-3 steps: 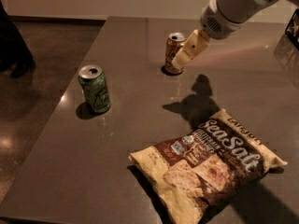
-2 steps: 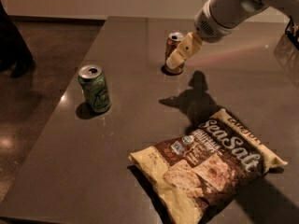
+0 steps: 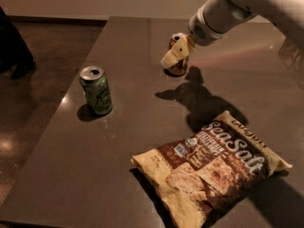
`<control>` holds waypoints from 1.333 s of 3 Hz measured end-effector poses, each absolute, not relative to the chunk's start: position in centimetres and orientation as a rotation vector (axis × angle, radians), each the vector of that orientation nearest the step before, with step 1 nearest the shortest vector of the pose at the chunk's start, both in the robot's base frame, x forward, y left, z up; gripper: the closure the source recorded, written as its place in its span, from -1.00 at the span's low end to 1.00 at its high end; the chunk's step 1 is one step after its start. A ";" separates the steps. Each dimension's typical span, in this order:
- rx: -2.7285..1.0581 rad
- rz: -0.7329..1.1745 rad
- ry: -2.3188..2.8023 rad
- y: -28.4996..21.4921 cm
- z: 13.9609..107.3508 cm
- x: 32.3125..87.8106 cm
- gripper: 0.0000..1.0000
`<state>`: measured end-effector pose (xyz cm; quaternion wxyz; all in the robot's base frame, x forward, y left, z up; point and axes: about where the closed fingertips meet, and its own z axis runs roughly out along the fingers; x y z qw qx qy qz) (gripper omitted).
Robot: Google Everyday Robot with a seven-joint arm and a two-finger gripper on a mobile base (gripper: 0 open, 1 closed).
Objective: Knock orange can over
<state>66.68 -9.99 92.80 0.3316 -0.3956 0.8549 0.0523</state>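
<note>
The orange can [image 3: 180,67] stands upright at the far middle of the dark table [image 3: 128,127]. Only its silver top and lower part show, because my gripper [image 3: 172,57] is right in front of it and overlaps its left side. I cannot tell whether the gripper touches the can. My white arm [image 3: 228,8] reaches in from the top right.
A green can [image 3: 96,90] stands upright at the left of the table. A brown-and-yellow sea salt chips bag [image 3: 213,167] lies flat at the front right. The table's left edge runs diagonally, with dark floor [image 3: 28,108] beyond it.
My arm and gripper have moved left and slightly down, from the can's right side to across its front. The orange can still stands in the same place.
</note>
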 end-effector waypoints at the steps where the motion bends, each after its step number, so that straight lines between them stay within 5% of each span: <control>1: -1.023 0.155 2.228 -9.9 92.5 68.1 -1.00; 3: -1.016 0.213 2.244 -9.3 91.0 70.8 -1.00; 4: -1.018 0.222 2.254 -9.2 90.7 71.1 -0.63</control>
